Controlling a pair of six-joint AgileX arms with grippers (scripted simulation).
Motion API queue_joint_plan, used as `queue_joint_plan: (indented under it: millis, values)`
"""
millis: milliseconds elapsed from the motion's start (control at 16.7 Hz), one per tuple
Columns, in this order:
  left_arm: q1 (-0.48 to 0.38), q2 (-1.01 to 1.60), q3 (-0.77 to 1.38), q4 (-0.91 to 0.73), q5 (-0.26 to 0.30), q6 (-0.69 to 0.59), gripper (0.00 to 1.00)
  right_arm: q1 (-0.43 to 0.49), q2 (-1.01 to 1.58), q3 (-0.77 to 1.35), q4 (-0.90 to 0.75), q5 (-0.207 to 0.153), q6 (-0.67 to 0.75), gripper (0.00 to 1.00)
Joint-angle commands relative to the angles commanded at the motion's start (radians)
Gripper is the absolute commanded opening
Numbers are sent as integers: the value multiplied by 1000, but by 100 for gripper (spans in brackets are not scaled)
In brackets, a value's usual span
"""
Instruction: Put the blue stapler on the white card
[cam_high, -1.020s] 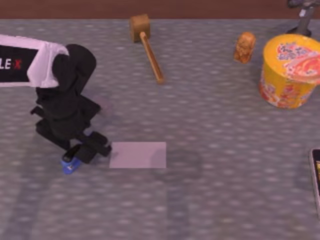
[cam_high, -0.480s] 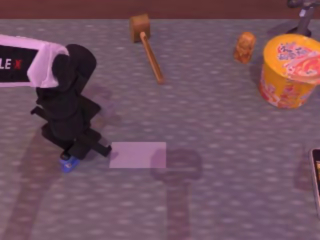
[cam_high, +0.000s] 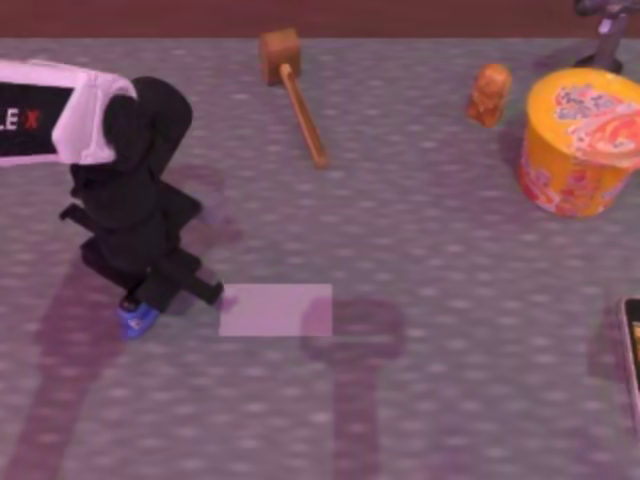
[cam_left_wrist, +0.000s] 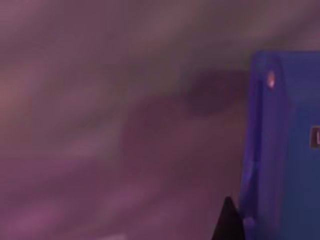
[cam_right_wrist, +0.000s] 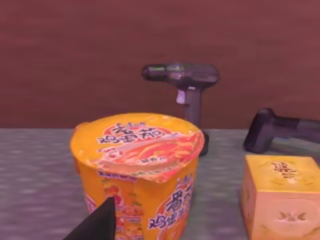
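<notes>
The left tool (cam_high: 140, 305) grips the small bright blue stapler (cam_high: 135, 319). The stapler is held just above the grey worktop (cam_high: 450, 300), just left of the flat pale white card (cam_high: 276, 310).

Blue stapler (cam_high: 137, 319) is held over the desk's left side, mostly covered from above, only 1 bright blue end peeking out; up close its blue body (cam_left_wrist: 285, 150) fills the right side of the left wrist view. White card (cam_high: 276, 309), a flat pale rectangle, lies just right of it, not touching.
</notes>
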Motion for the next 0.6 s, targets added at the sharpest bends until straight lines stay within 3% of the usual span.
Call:
queue_joint_plan:
  millis: [360, 600]
  values:
    - [12, -88, 162, -270, 0, -4, 0, 0, 0, 0, 0, 0, 0, 100]
    - [15, -120, 203, -329, 0, -5, 0, 0, 0, 0, 0, 0, 0, 100]
